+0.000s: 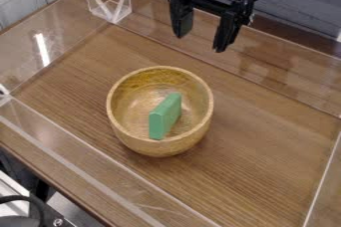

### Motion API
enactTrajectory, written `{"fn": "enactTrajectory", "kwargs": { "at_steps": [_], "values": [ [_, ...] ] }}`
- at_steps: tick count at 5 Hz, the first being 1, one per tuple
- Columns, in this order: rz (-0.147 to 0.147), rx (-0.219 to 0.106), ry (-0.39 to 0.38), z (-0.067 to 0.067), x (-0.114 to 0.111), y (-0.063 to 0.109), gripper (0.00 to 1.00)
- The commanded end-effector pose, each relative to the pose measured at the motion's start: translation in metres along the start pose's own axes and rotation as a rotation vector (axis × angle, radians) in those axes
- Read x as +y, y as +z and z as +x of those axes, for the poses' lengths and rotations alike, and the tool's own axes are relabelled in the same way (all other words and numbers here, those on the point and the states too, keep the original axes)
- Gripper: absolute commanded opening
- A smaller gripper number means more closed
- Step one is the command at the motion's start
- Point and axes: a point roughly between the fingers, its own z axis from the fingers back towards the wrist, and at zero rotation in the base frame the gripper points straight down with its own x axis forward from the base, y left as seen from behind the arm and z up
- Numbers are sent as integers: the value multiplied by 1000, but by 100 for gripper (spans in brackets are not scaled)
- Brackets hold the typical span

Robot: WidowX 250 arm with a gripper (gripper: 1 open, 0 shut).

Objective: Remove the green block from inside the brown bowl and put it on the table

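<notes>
The brown bowl stands a little left of the middle of the table. The green block lies inside it, near the middle, clear of the inner wall on the right side. My gripper hangs at the top of the view, behind and to the right of the bowl, well above the tabletop. It points down and its two dark fingers stand apart with nothing between them.
Clear acrylic walls edge the tabletop on all sides. A small clear acrylic bracket stands at the far left corner. Bare wood-grain surface lies to the right of and in front of the bowl.
</notes>
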Motion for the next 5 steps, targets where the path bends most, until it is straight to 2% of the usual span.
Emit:
{"fn": "enactTrajectory", "kwargs": {
  "at_steps": [1,2,3,5],
  "values": [
    [1,10,-6,-15,7,-15,100],
    [3,15,-15,-37,13,-35,100],
    [-1,-2,-22,-43,15,-46,100],
    [-16,-37,-47,-47,16,-63,100]
  ]
}}
